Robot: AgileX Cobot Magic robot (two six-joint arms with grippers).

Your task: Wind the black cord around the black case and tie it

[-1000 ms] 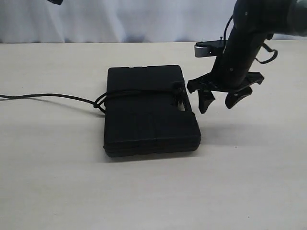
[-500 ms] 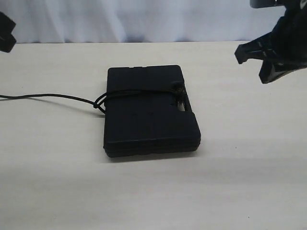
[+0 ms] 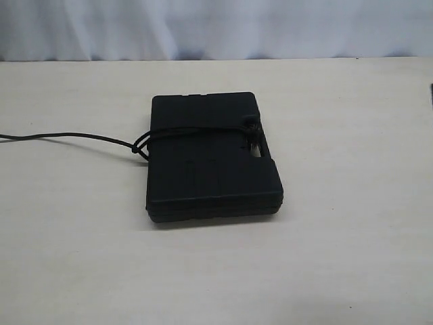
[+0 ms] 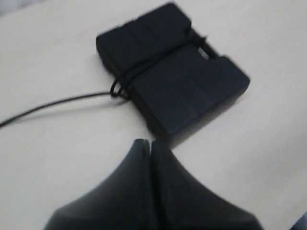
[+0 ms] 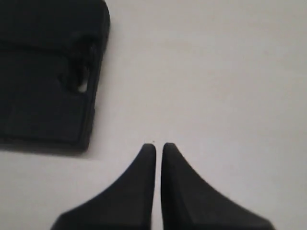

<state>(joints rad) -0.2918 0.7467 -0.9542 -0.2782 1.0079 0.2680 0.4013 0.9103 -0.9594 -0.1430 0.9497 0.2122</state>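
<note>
The black case [image 4: 177, 76] lies well apart from both closed jaws.

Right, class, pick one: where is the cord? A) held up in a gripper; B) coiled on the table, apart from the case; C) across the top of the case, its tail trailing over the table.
C: the cord runs across the top of the case, and its tail lies along the table.
</note>
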